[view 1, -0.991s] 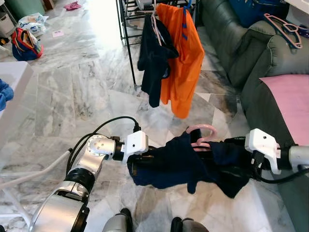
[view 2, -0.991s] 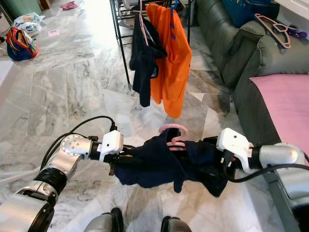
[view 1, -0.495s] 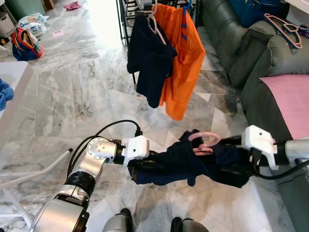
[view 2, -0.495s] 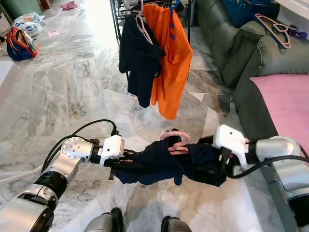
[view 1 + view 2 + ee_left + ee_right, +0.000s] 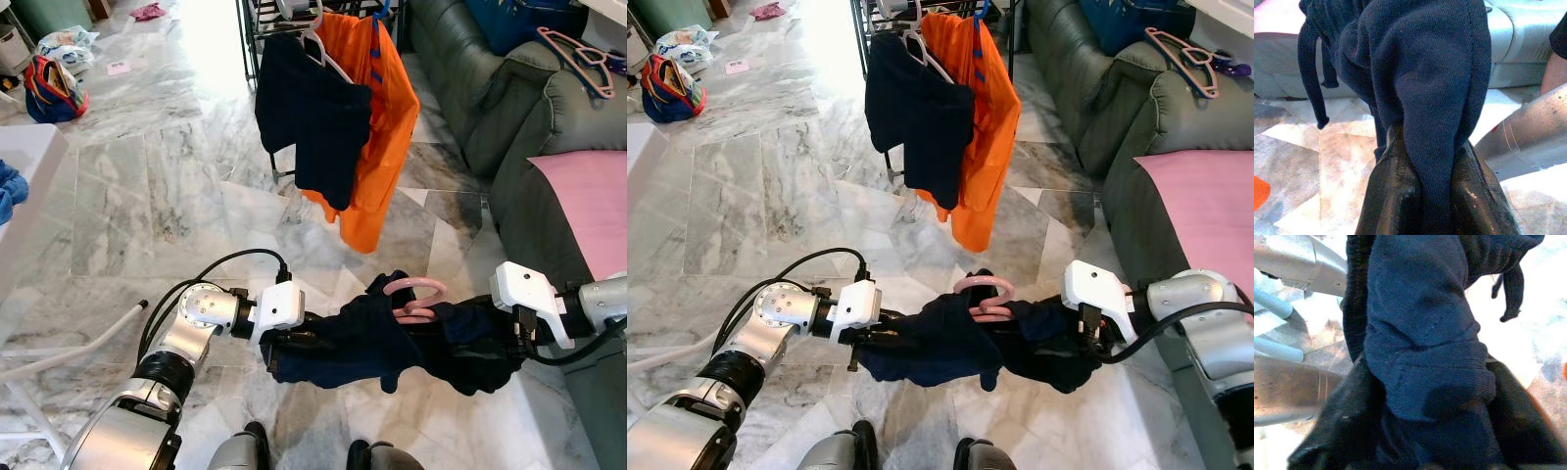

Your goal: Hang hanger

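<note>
Far left, I log a white table edge (image 5: pixel 24 162) and a bag (image 5: pixel 51 90) on the marble floor (image 5: pixel 147 196), with open floor between them and the rack.

My left gripper (image 5: pixel 279 345) is well above the floor, its fingers (image 5: pixel 1396 196) clamped on one end of a navy garment (image 5: pixel 382 338). The garment runs crosswise between my two arms, long axis left to right, and sags in the middle. A pink hanger (image 5: pixel 413 297) sits in it near the centre, hook looped upward and toward the rack.

Ahead, beyond a stretch of bare floor, a black rack (image 5: pixel 257 59) holds a dark shirt (image 5: pixel 313 117) and an orange shirt (image 5: pixel 377 117), hems hanging free.

My right gripper (image 5: pixel 505 345) pinches the garment's other end, close beside the green sofa (image 5: pixel 509 108). A pink cushion (image 5: pixel 588 211) lies there, and a second hanger (image 5: pixel 578 57) rests on the sofa back.
</note>
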